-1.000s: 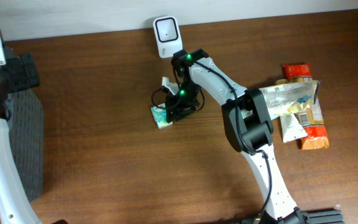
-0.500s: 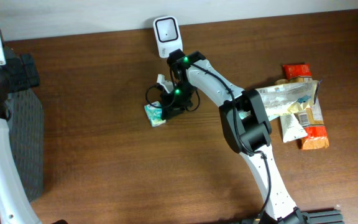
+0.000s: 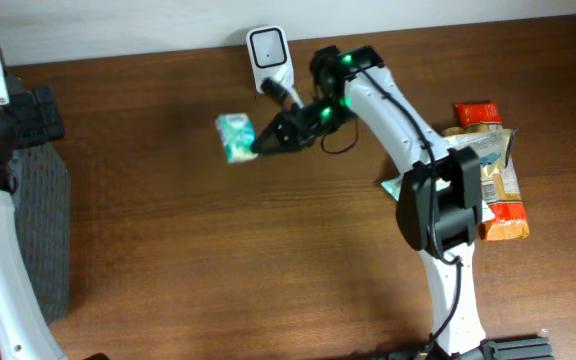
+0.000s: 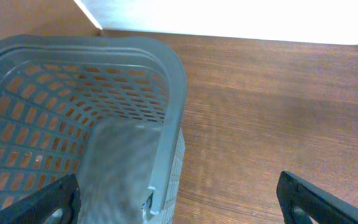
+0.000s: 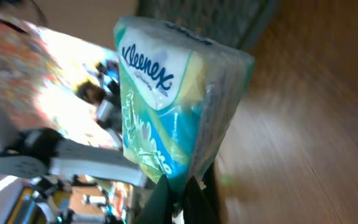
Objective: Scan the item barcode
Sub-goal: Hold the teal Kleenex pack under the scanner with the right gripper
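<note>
Under the wide-open, empty left gripper, the rim of a grey plastic lattice basket. Near the right gripper, a white box-shaped scanner. Pinched in its tightly closed jaws, a small teal-and-white Kleenex tissue pack, clear of the table.

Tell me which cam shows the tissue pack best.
Right wrist: the tissue pack fills the frame, Kleenex print legible, pinched by the right claw. Overhead shows it small, near the scanner. Left wrist lacks it, facing the basket.

The fingers hide the tissue pack's lower corner.
</note>
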Controlling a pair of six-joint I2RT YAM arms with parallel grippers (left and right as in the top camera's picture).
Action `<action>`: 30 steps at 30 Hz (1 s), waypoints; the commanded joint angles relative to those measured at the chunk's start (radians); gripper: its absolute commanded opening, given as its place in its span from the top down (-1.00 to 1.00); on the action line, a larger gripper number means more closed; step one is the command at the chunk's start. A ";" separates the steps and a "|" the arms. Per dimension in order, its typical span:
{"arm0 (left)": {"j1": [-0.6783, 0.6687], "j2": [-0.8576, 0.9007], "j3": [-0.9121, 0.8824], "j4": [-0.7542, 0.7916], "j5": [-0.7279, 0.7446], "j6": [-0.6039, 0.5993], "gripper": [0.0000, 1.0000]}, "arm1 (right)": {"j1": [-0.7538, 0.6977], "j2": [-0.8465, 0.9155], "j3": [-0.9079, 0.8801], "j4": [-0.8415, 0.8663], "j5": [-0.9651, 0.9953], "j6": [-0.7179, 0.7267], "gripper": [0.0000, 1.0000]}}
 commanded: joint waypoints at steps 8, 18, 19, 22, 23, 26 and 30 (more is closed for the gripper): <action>0.005 -0.005 0.005 0.001 0.001 0.016 -0.98 | -0.150 -0.026 0.010 -0.045 -0.118 -0.033 0.92; 0.005 -0.005 0.005 0.001 0.001 0.016 -0.98 | -0.090 -0.039 0.258 0.214 0.948 0.466 0.92; 0.005 -0.005 0.005 0.001 0.001 0.016 -0.98 | -0.067 -0.038 0.306 0.217 1.077 0.475 0.92; 0.005 -0.005 0.005 0.000 0.001 0.016 -0.98 | 0.035 -0.038 0.388 0.334 1.543 0.435 0.92; 0.005 -0.005 0.005 0.000 0.001 0.016 -0.98 | 0.068 -0.034 0.387 0.403 1.655 0.366 0.92; 0.005 -0.005 0.005 0.000 0.001 0.016 -0.98 | 0.140 0.012 0.386 0.652 1.893 0.197 0.92; 0.005 -0.005 0.005 0.000 0.001 0.016 -0.98 | 0.168 0.116 0.386 0.912 1.965 -0.024 0.92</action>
